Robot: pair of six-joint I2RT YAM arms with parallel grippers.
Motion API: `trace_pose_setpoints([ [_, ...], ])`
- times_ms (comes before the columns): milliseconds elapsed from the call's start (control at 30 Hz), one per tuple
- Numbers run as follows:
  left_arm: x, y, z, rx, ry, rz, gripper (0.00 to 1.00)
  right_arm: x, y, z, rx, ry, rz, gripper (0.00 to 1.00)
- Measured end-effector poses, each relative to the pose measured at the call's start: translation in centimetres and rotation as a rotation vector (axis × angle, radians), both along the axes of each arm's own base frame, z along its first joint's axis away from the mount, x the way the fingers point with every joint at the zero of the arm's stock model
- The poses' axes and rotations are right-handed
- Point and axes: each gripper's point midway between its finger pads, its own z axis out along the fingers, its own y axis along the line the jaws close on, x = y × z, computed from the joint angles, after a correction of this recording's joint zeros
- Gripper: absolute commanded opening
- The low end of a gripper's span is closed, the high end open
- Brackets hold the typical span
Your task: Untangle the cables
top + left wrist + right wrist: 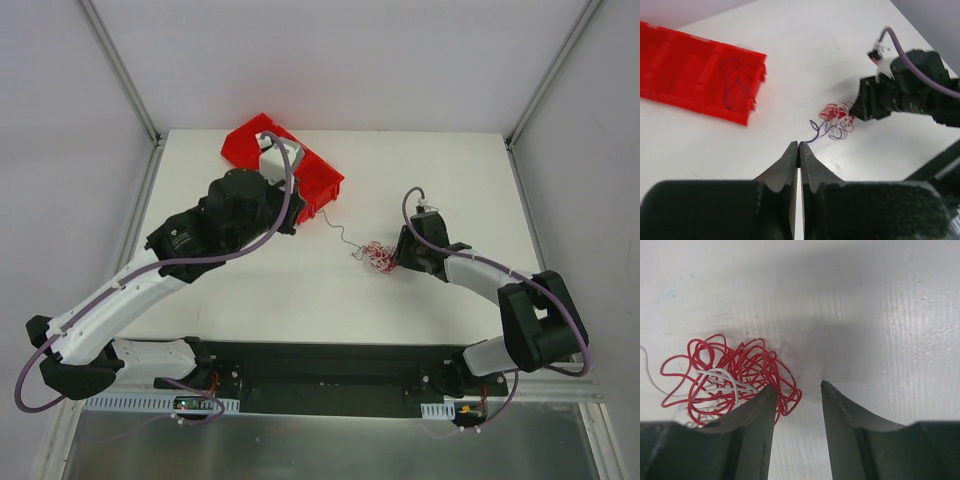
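White tabletop (250, 290) is seen under both arms. The right gripper (797, 390) is held apart just beside the cables (730, 372), away from the red bin (695, 80). The left gripper (798, 150), nearer the bin, is closed, apparently on one strand. Most untangling is judged left.

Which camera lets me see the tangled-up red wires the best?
The right wrist view: the cables sit up close, with red and white loops clear. The top view shows only a tiny bundle; the left wrist view shows it small and farther off.
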Motion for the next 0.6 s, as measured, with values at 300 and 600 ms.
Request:
trace_pose_setpoints([
  [300,1.6,6.2,8.2,0.013,-0.179,0.247,0.00,0.4,-1.9,-0.3,-0.022,0.002,-0.051,0.45],
  [600,2.4,7.2,10.6,-0.004,-0.208,0.334,0.00,0.8,-4.0,-0.7,-0.028,0.008,-0.118,0.45],
])
